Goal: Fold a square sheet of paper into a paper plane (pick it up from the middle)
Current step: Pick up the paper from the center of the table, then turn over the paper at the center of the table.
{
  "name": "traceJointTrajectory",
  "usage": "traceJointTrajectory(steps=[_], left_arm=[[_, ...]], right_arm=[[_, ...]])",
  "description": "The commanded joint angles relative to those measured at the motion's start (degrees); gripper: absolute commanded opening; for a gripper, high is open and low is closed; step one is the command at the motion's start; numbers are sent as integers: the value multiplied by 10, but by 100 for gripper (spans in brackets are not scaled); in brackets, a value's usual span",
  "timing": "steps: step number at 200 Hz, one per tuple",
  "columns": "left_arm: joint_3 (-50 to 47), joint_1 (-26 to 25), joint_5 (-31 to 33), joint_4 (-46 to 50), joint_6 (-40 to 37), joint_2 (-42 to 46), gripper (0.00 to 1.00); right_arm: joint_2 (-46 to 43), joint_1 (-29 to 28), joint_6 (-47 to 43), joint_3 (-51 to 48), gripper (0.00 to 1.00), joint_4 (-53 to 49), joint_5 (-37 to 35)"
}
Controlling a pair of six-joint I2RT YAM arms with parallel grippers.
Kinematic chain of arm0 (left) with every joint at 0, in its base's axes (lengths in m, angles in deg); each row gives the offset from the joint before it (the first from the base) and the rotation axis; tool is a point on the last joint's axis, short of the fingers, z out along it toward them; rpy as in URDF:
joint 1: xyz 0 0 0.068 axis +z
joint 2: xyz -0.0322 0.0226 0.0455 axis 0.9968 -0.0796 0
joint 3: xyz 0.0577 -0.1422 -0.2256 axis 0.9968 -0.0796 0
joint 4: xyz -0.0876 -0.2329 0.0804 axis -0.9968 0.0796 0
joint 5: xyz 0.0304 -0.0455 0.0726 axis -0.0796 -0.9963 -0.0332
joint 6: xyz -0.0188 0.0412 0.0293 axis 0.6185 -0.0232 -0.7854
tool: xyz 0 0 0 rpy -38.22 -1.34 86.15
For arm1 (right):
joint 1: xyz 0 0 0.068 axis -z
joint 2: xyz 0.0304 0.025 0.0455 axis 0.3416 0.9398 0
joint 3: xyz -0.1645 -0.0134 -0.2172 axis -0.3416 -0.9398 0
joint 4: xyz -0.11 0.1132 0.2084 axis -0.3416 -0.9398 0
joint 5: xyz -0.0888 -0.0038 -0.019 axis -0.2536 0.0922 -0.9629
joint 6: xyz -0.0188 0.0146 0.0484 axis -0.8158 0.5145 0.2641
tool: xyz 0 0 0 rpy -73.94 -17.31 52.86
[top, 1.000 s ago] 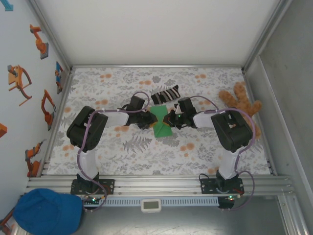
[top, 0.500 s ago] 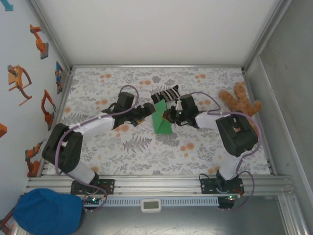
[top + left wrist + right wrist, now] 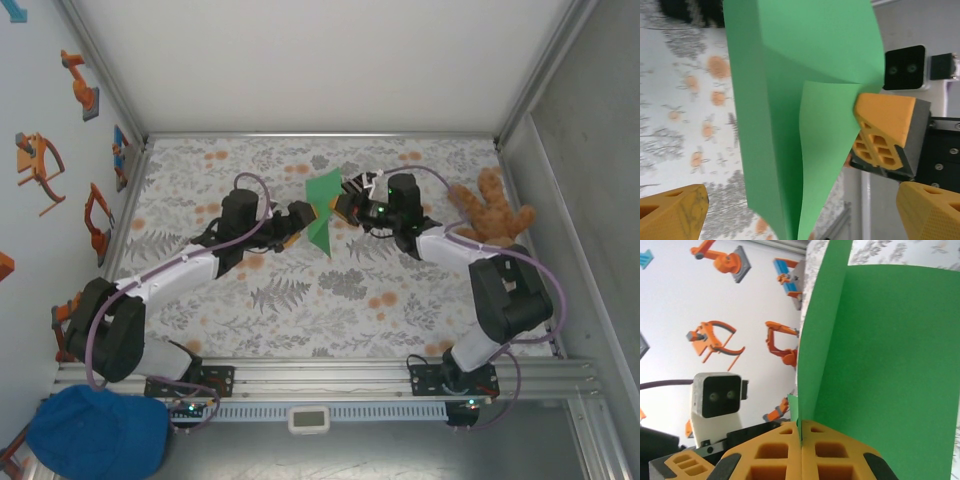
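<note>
Over the far middle of the floral desk [image 3: 300, 300], I have the folded green sheet [image 3: 323, 212] lifted clear of the surface, standing on edge between my two claws. A crease runs down it, and one flap curls free on the side facing the left wrist camera.

My right claw [image 3: 801, 427] is pressed together on one edge of the sheet. From its own wrist view I see both orange fingers [image 3: 784, 434] meeting flush, with the paper caught in the seam.

My left claw [image 3: 800, 207] is spread wide. Its two orange fingertips sit at the lower corners of its wrist view with the sheet hanging between them, touching neither as far as I can tell.

At the top edge of that view, part of a black-and-white striped sock [image 3: 695, 12] lies on the desk beyond the sheet. A brown teddy bear [image 3: 492, 212] sits near the right wall, well apart from the paper. A blue cap [image 3: 95, 435] rests off the desk, beside the left arm's base.
</note>
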Motion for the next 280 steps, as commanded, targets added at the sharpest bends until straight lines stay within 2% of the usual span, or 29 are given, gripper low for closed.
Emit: traceJointTrajectory(steps=[1,13,29,54,80,106,175,219,248,268,280], left_arm=[[13,-3,-56,-98,44,-2,99],[16,-5,-65,-128,62,-10,99],[14,-8,-69,-178,99,-24,94],[7,-9,-77,-244,139,-32,78],[3,-9,-57,-188,109,-15,62],[1,-9,-43,-143,83,3,51],[6,-3,-38,-108,68,4,35],[13,-2,-46,-110,71,-5,14],[18,0,-46,-94,71,-10,6],[26,0,-43,-53,54,-13,5],[33,0,-35,-12,31,-10,5]], right_arm=[[-14,1,39,23,0,49,33],[-12,1,62,20,0,77,40],[-10,1,93,18,0,110,46],[-20,3,101,14,0,119,51],[-24,9,101,6,0,119,51],[-25,11,100,1,0,120,51],[-26,13,92,-7,0,121,60],[-23,14,90,-12,0,121,61],[-17,15,90,-16,0,120,58],[-17,23,80,-20,20,110,55],[-23,33,57,-21,32,72,46]])
